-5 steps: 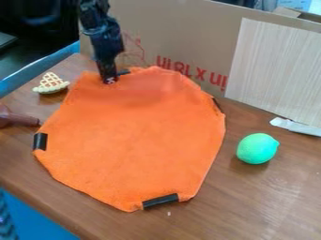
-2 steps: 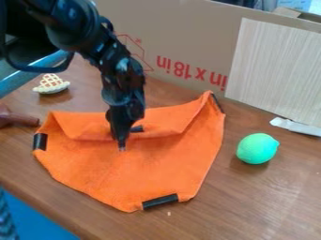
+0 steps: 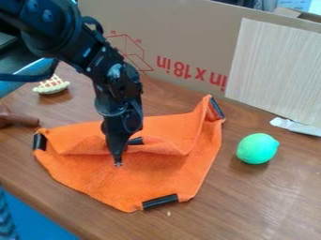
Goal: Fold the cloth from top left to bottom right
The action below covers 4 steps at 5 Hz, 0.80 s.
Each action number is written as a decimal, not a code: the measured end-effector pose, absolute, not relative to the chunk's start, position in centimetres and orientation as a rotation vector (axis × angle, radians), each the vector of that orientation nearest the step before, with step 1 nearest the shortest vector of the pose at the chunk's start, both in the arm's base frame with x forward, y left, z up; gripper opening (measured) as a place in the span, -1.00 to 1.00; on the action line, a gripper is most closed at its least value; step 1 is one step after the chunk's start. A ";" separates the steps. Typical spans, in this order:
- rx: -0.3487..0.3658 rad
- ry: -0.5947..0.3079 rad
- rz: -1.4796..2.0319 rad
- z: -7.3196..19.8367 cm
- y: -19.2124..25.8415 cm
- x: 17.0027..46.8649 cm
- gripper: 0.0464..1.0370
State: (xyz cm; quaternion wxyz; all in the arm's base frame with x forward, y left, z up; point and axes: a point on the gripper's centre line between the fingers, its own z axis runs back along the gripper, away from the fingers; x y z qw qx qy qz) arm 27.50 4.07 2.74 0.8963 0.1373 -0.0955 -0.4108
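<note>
Orange cloth (image 3: pixel 156 173) below the gripper (image 3: pixel 118 162)
The fingertips pinch its folded-over edge, cloth spreading to both sides.

A robot test space, most likely a lab; the wider room is too little seen to be certain. A black robot arm (image 3: pixel 94 56) with exposed joints and a cable enters from the upper left of the frame over a brown wood-look bench (image 3: pixel 270 187). A large cardboard box (image 3: pixel 182 28) stands along the back like a screen, with a pale wood-grain panel (image 3: pixel 276 70) upright against it at upper right. A small lattice-topped toy pie (image 3: pixel 51 85) sits at upper left.
</note>
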 end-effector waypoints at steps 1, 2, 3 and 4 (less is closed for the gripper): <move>0.255 -0.193 -0.849 3.4 2.9 26.8 -0.97; 0.276 -0.182 -0.839 3.0 1.9 26.7 -0.97; 0.299 -0.133 -0.833 1.1 0.7 25.8 -0.97; 0.318 -0.105 -0.841 -0.7 -0.4 24.7 -0.97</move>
